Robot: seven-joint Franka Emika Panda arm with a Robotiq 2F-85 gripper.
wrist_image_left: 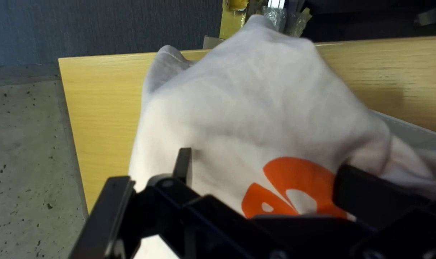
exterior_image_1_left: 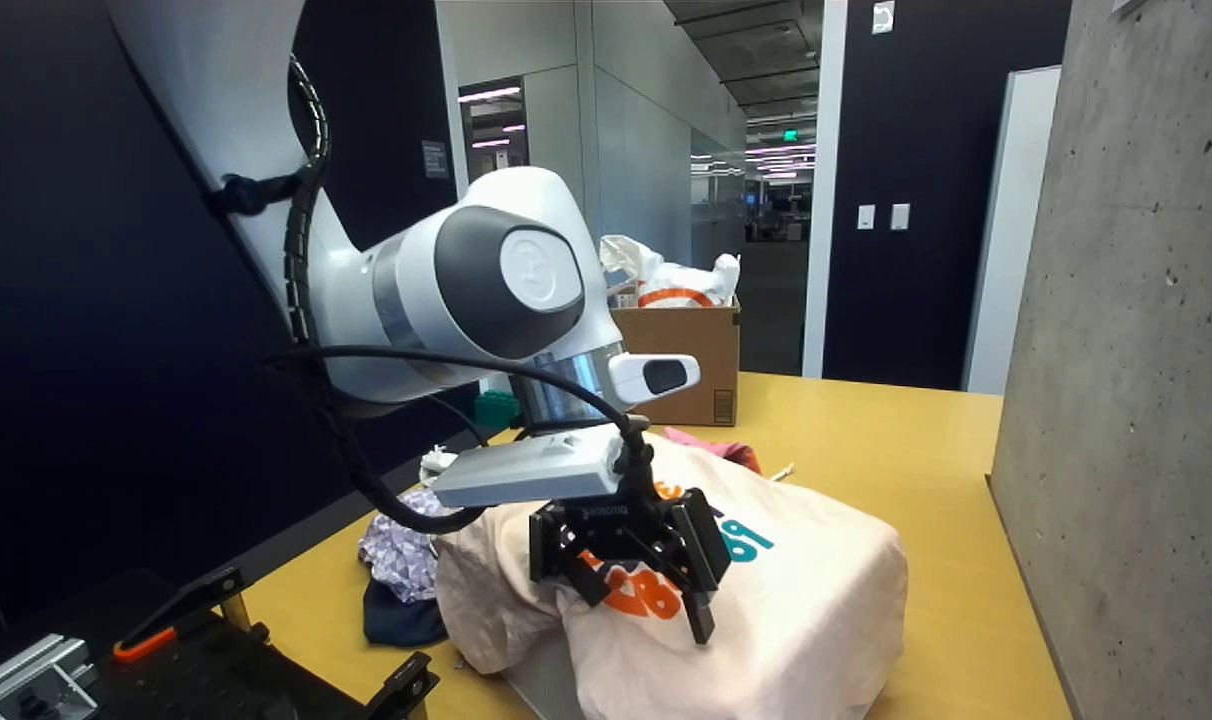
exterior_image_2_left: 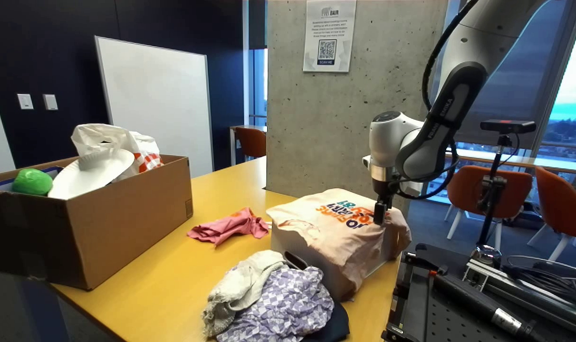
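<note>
Well, the concrete pillar (exterior_image_2_left: 354,133) looms largest from where I stand, right beside the yellow table (exterior_image_2_left: 169,280). Over that table bends the white robot arm (exterior_image_1_left: 351,310). Next in size comes a brown carton (exterior_image_2_left: 136,218), standing on the table. Apart from it, a pale pink cloth (exterior_image_1_left: 796,590) lies draped over a boxy object (exterior_image_2_left: 292,249), its edges hanging down the sides. Just beside that, a purple-and-white cloth (exterior_image_2_left: 283,304) sits crumpled against a cream cloth (exterior_image_2_left: 247,280), with a dark cloth (exterior_image_2_left: 334,323) partly underneath. A white bag (exterior_image_2_left: 110,137) pokes out of the carton's top. Between the carton and the boxy object lies a small pink cloth (exterior_image_2_left: 231,227), loosely bunched. Smaller again, the black gripper (exterior_image_1_left: 649,608) points down over the pale pink cloth, its two fingers (exterior_image_1_left: 708,540) spread wide apart; whether their tips touch the fabric, I can't tell. Least of all, orange letters (wrist_image_left: 308,176) on that cloth show between the fingers.
</note>
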